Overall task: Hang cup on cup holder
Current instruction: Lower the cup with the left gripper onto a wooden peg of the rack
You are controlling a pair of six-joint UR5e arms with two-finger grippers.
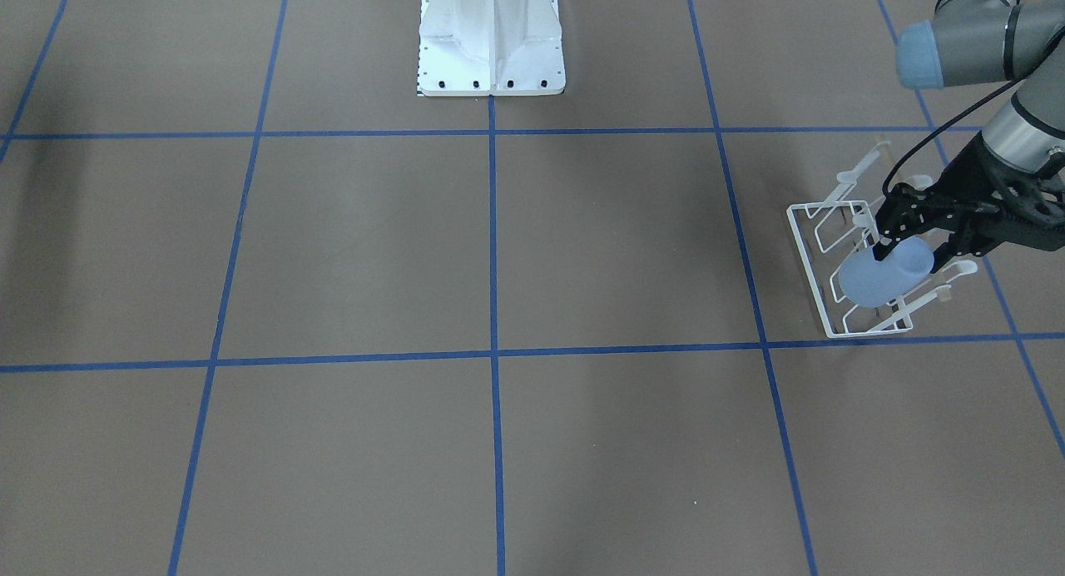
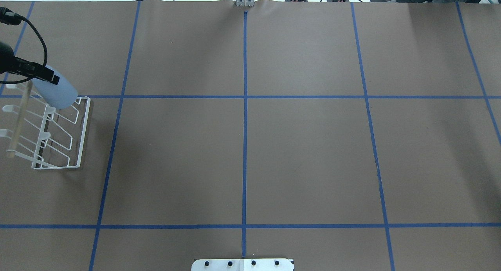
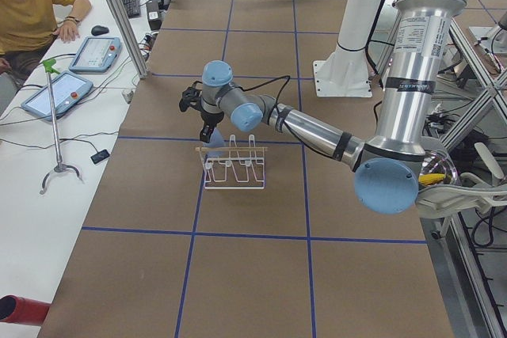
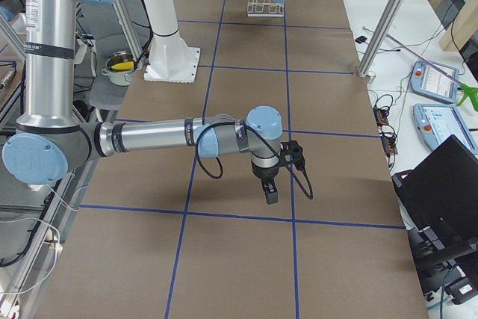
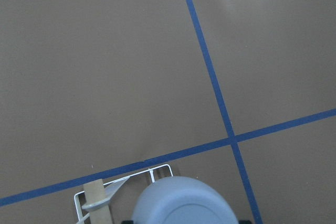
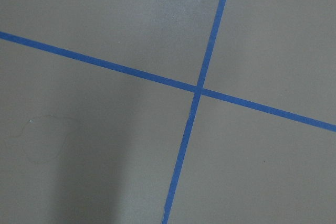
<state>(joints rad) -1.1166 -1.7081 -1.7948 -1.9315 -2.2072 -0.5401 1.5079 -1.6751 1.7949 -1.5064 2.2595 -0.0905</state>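
Clerk: Bench (image 1: 582,251), item one: brown paper cover, blue tape lines (image 1: 492,226) in a grid, white robot pedestal (image 1: 491,35) at the robot's edge.

Checker: Item two?

Clerk: Cup holder (image 2: 83,134), white wire, standing on the bench at the robot's left end. A wooden dowel (image 2: 19,118) runs along its outer side.

Checker: And the cup?

Clerk: Cup (image 2: 56,91), pale blue, off the bench and tilted. It is above the holder's end farthest from the pedestal, with its closed base turned toward the wrist. Whether a prong is inside it, I cannot tell.

Checker: Held by?

Clerk: Left fingers (image 2: 49,76), black, closed on the cup, one on each side.

Checker: Other arm?

Clerk: Right fingers (image 4: 270,195), pointing down above bare bench beside a tape crossing, well apart from the holder. Open or closed, I cannot tell: only the side camera shows them.
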